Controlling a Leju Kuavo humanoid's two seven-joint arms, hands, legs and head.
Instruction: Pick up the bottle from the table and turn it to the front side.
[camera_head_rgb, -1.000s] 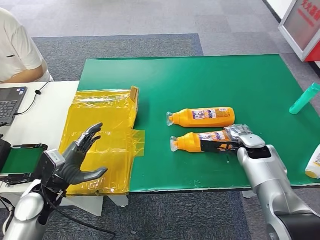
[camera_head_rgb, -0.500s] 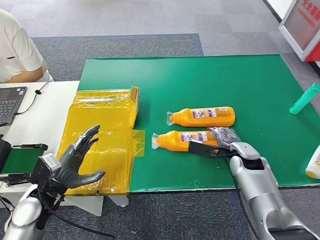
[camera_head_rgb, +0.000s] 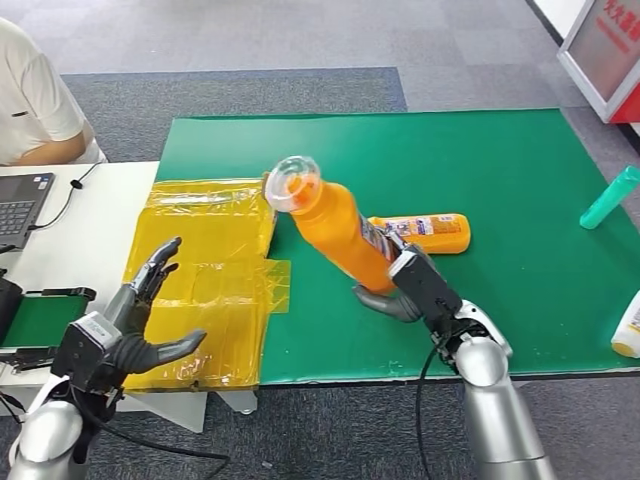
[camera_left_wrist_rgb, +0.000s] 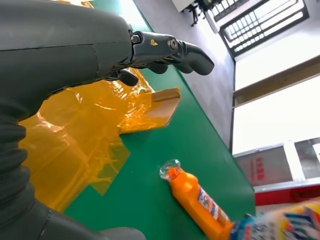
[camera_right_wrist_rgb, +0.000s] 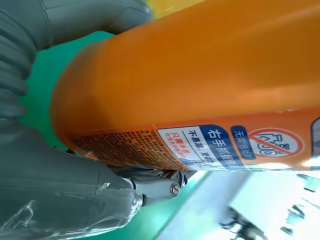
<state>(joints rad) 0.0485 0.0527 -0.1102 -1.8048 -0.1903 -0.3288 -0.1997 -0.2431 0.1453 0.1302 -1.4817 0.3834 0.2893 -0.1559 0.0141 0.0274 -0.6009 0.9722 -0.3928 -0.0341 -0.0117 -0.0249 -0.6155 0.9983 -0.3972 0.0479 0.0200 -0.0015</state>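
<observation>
Lifted off the green mat (camera_head_rgb: 528, 200), the bottle (camera_head_rgb: 336, 228) tilts in the right hand (camera_head_rgb: 400, 290); left hand (camera_head_rgb: 140, 320) spread wide.

bottle (camera_head_rgb: 336, 228): orange plastic, clear cap, printed label on its side
state: lifted off the green table (camera_head_rgb: 528, 200), gripped near its base by the right hand (camera_head_rgb: 407, 290)
pose: tilted, cap end up and toward upper left of the frame, base low toward centre
place: centre of the head view, above the table's near half
close-up (camera_right_wrist_rgb: 211, 75): label text and a red prohibition sign visible
</observation>
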